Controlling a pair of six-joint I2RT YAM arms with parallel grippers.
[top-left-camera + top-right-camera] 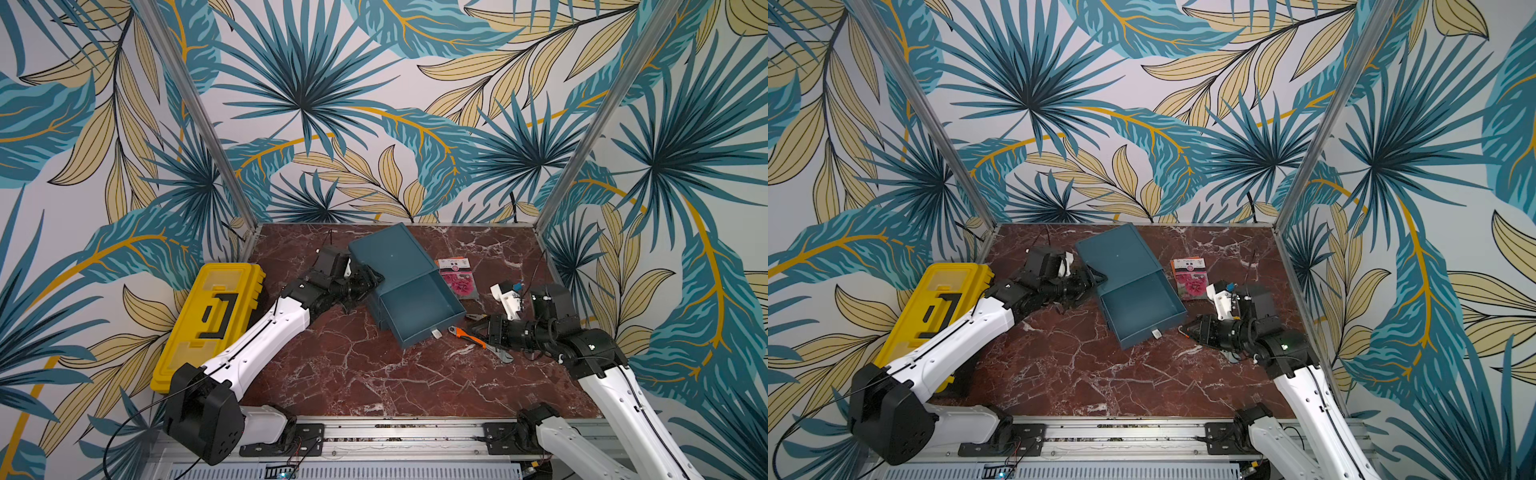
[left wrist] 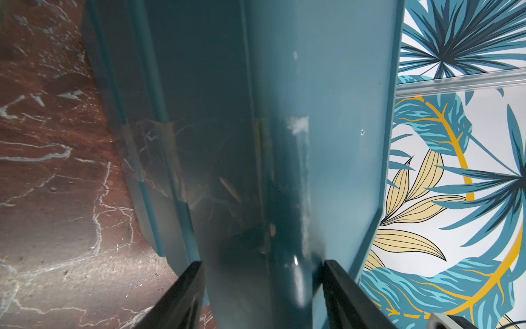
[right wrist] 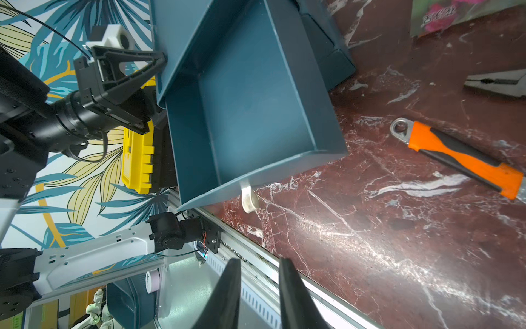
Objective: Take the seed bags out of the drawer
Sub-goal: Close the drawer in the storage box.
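The teal drawer [image 1: 419, 307] [image 1: 1138, 303] [image 3: 250, 108] is pulled out of its teal case [image 1: 386, 253] [image 2: 327, 142], and its bare floor holds nothing. The seed bags [image 1: 457, 278] [image 1: 1190, 276] [image 3: 438, 14], printed with pink blooms, lie stacked on the table just right of the drawer. My left gripper [image 1: 374, 276] [image 1: 1098, 280] [image 2: 263, 265] is part open at the case's left side wall. My right gripper [image 1: 473, 328] [image 1: 1187, 328] [image 3: 259, 260] hovers by the drawer's front right corner. Its fingers stand a narrow gap apart with nothing between them.
An orange-handled tool [image 1: 469, 336] [image 3: 461, 159] and grey pliers [image 3: 498, 84] lie on the marble table [image 1: 374, 374] under and beside my right gripper. A yellow toolbox [image 1: 212, 320] [image 1: 934, 307] sits at the left edge. The drawer's white knob [image 1: 435, 333] [image 3: 250, 199] faces the front.
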